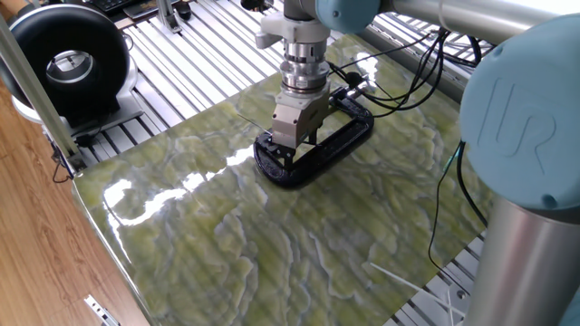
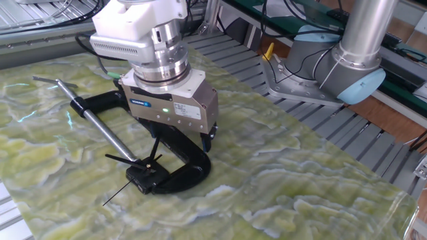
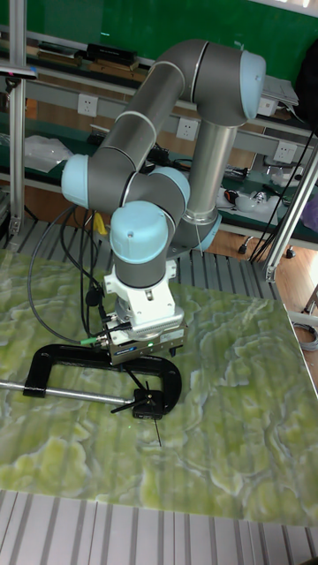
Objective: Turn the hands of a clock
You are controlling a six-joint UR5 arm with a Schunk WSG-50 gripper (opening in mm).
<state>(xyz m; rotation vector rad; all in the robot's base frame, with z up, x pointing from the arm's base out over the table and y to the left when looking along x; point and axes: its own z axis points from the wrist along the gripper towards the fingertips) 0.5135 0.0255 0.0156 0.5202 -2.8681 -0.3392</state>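
Note:
A black C-clamp (image 2: 193,167) lies flat on the green marbled table, its long silver screw (image 2: 100,123) running to a small black clock piece (image 2: 143,176) held in its jaw. Thin black hands (image 2: 125,160) fan out from that piece; one points up, and a hair-thin one reaches toward the table's front. My gripper (image 2: 179,137) hangs just above the clamp's curved end, right of the hands, fingers spread with nothing between them. In one fixed view the gripper (image 1: 290,152) hides the hands above the clamp (image 1: 349,136). The tall fixed view shows gripper (image 3: 144,360), hands (image 3: 124,408) and clamp (image 3: 53,357).
A round black ring device (image 1: 63,63) with a silver centre stands off the mat at the far left. Black cables (image 1: 399,81) trail behind the clamp. The arm's base (image 2: 347,60) sits beyond the table's far edge. The screw's silver cross-pin (image 2: 43,80) pokes out left.

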